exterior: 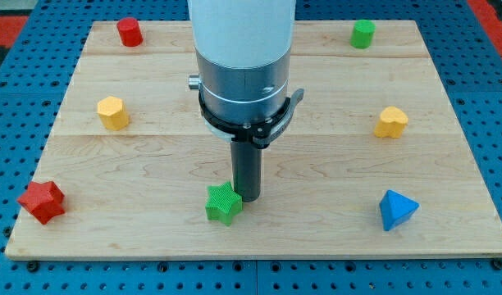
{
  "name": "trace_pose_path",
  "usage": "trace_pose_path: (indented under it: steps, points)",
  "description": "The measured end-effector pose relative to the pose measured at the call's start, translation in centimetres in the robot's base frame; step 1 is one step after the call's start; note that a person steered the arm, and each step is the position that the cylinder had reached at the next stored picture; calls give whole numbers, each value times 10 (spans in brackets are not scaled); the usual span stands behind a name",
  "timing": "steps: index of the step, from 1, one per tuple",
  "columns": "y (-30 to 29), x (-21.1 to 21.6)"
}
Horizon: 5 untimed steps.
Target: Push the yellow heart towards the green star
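Note:
The yellow heart (391, 122) lies at the view's right, at mid height on the wooden board (317, 221). The green star (223, 202) lies at the lower middle of the board. My tip (248, 197) rests right beside the green star, at its upper right edge, touching or almost touching it. The tip is far to the left of the yellow heart and lower in the view. The arm's white and grey body rises above the tip and covers the board's upper middle.
A red cylinder (130, 32) at the top left, a green cylinder (363, 34) at the top right, a yellow hexagon (112, 113) at the left, a red star (42, 201) at the bottom left, a blue pyramid-like block (396, 210) at the bottom right.

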<state>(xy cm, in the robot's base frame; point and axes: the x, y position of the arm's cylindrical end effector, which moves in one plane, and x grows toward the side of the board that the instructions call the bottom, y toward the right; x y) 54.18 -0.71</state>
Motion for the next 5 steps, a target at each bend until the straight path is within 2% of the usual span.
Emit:
trace_pose_path:
  steps: [2,5]
  points:
    - [14,-19]
    - [25,-21]
